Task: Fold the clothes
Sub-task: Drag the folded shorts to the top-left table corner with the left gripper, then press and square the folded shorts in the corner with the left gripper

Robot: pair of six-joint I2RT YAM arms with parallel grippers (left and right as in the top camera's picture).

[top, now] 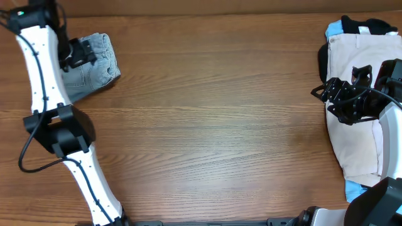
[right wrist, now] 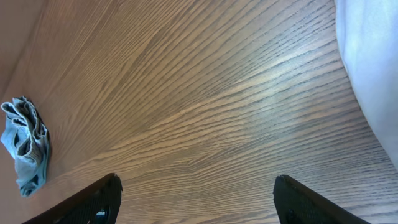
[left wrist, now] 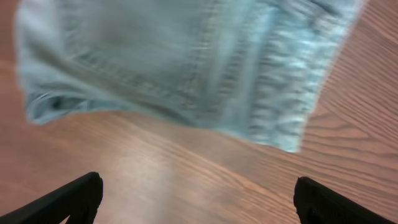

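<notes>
I am watching the left hand (left wrist: 199, 202) through its wrist camera. Its fingers (left wrist: 71, 198) are standing wide apart, with only bare bench (left wrist: 186, 168) showing between them, so it is gripping nothing. The folded denim garment (left wrist: 186, 56) is filling the upper part of that view, just ahead of the fingertips and lying flat on the wood. The picture is blurring there, but the hand is above the cloth, not touching it. From overhead, the denim is sitting at the far left corner of the bench, partly under the left arm.

The right hand (right wrist: 202, 199) is also gaping wide and carrying nothing, with wood grain running between its fingers (right wrist: 93, 199). Overhead, it is hanging at the left edge of the beige garment (top: 355, 56), which is lying spread along the right side of the bench. It is not resting on the fabric. A blue cloth (top: 335, 29) is peeking out beneath the beige piece at the far end, and a black cloth (top: 370, 26) is lying beside it. The two clothing groups are lying well apart, with open wood between them.
</notes>
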